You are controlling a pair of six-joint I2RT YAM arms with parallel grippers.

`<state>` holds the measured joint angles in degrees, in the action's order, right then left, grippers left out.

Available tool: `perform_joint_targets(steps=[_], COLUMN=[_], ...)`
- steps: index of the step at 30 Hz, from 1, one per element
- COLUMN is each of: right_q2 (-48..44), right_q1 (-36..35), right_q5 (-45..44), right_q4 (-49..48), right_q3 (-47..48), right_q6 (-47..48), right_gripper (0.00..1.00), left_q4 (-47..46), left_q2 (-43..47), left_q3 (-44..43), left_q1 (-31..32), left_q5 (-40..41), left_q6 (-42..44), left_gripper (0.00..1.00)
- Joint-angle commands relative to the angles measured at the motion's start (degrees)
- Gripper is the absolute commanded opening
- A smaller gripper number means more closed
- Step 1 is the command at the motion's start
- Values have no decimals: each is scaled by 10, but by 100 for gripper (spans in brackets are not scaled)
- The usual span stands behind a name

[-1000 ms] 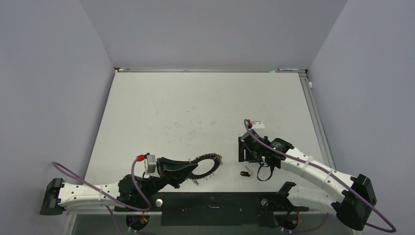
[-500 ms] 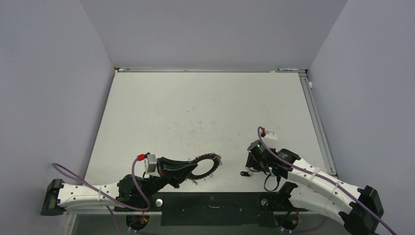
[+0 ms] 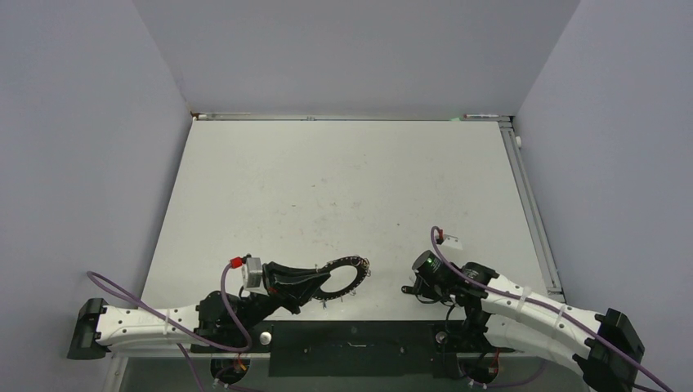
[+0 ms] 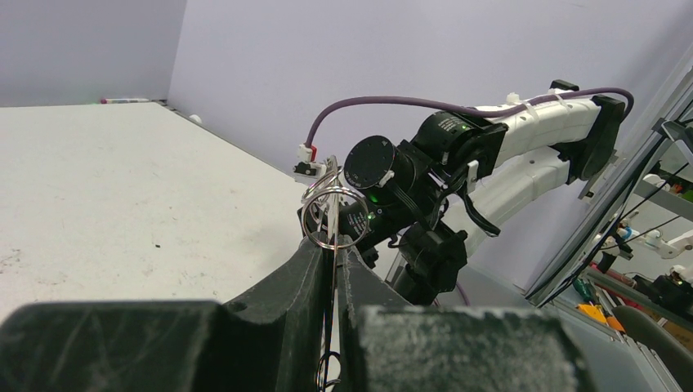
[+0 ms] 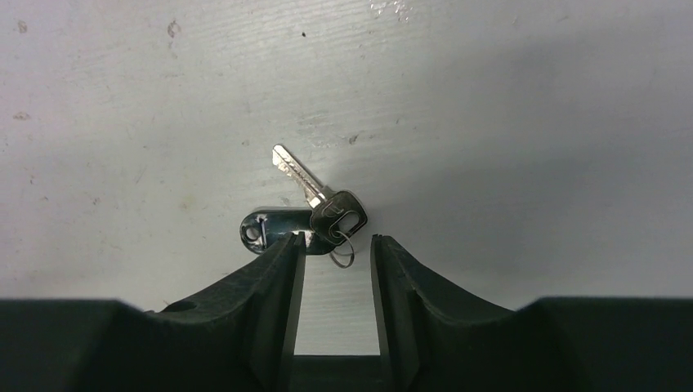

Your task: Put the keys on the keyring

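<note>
The keyring [image 3: 362,269], a flat black ring fringed with small wire loops, is held just above the table near the front. My left gripper [image 3: 320,282] is shut on its near rim. The left wrist view shows the keyring [image 4: 334,214] edge-on, clamped in the left gripper [image 4: 337,249], with wire loops sticking up past the tips. The keys [image 5: 325,211], a silver blade with a dark head beside a dark oval tag, lie on the table. My right gripper [image 5: 335,245] is open right at them, with their small silver loop [image 5: 345,251] between its tips. From above, the keys [image 3: 405,289] peek out left of the right gripper [image 3: 414,287].
A black rail [image 3: 351,336] runs along the table's near edge, on the near side of both grippers. The right arm's wrist [image 4: 409,184] fills the space directly beyond the keyring in the left wrist view. Grey walls close in the table on three sides.
The right arm has pulled back toward the near edge and come down onto the keys, and its jaws have narrowed. The left arm and keyring have not moved.
</note>
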<state>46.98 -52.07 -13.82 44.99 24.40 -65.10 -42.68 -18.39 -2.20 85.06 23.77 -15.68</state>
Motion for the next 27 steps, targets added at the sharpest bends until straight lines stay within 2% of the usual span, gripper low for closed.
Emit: perform_joint_targets(steps=[1, 18, 27], right_q2=[13, 21, 14], right_q1=[-31, -50, -53], right_q5=[-9, -56, -60], right_q4=[-40, -30, -40], right_q3=[-13, -26, -33], right_q6=[-46, -71, -75], right_gripper=[36, 26, 16], left_q4=[-35, -23, -19], left_q2=[-7, 4, 7], left_q3=[-28, -25, -25], left_q1=[-1, -1, -1], left_q5=[-10, -11, -11], left_q6=[1, 0, -1], left_gripper=[0, 0, 0])
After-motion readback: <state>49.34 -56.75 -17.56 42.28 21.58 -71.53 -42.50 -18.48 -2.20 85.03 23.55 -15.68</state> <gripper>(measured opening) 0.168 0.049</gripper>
